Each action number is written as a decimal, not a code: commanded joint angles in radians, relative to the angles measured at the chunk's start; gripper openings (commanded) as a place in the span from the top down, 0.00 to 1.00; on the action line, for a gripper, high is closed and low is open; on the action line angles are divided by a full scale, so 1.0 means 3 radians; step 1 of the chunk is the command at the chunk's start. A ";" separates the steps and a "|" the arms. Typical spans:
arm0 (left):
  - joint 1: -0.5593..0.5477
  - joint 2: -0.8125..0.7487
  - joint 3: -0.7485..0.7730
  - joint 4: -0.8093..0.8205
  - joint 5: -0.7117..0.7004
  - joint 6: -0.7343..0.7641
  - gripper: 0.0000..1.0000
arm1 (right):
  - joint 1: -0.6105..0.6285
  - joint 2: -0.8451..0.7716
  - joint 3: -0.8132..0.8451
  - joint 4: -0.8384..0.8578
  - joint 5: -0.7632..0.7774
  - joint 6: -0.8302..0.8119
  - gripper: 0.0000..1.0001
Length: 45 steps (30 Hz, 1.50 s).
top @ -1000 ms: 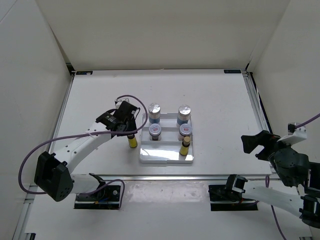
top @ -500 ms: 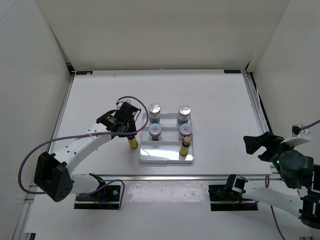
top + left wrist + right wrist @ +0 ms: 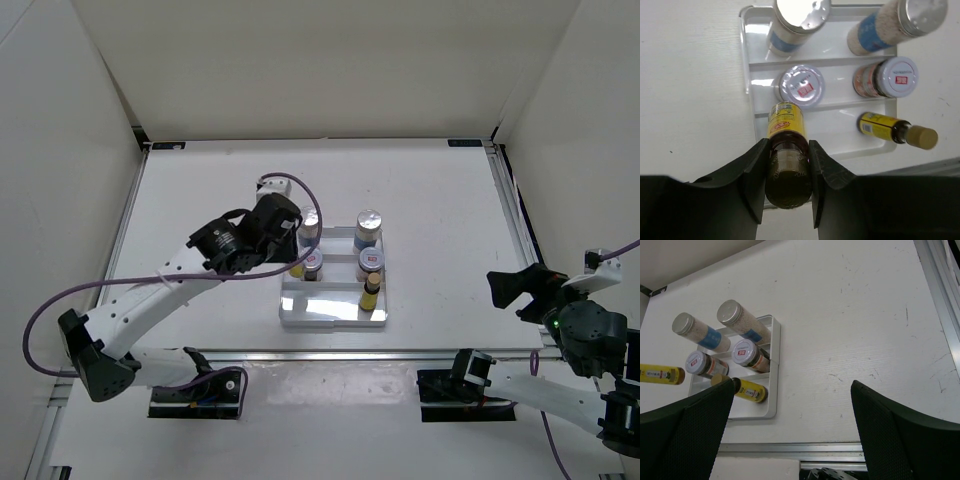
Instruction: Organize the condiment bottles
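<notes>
1 yellow bottle (image 3: 786, 125) pinched in left fingers (image 3: 756, 172) at tray (image 3: 837, 132) edge.

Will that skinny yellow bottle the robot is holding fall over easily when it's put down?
Probably: the yellow bottle is tall and slim, so a small nudge may tip it. It looks stiff, since the left gripper pinches its dark top without squashing it. Being round and smooth, it would likely roll if it fell.
</notes>
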 commanded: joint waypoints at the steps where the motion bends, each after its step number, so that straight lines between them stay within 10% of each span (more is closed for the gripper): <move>1: -0.0262 -0.0016 0.0112 -0.0060 -0.0082 -0.0179 0.89 | 0.0016 -0.0063 0.0047 -0.0417 0.0135 0.0064 0.00; 22: -0.0734 0.0782 -0.0108 0.0339 -0.0388 -0.0466 0.79 | 0.0016 -0.0155 0.0047 -0.0448 0.0135 0.0095 0.00; 35: -0.0734 0.0706 -0.0108 0.0370 -0.0419 -0.0329 0.17 | 0.0016 -0.0227 0.0047 -0.0448 0.0135 0.0095 0.00; 45: -0.0653 -0.0352 0.0296 -0.0156 -0.1191 0.0269 0.00 | 0.0047 0.0264 0.0047 -0.0412 0.0135 0.0029 0.00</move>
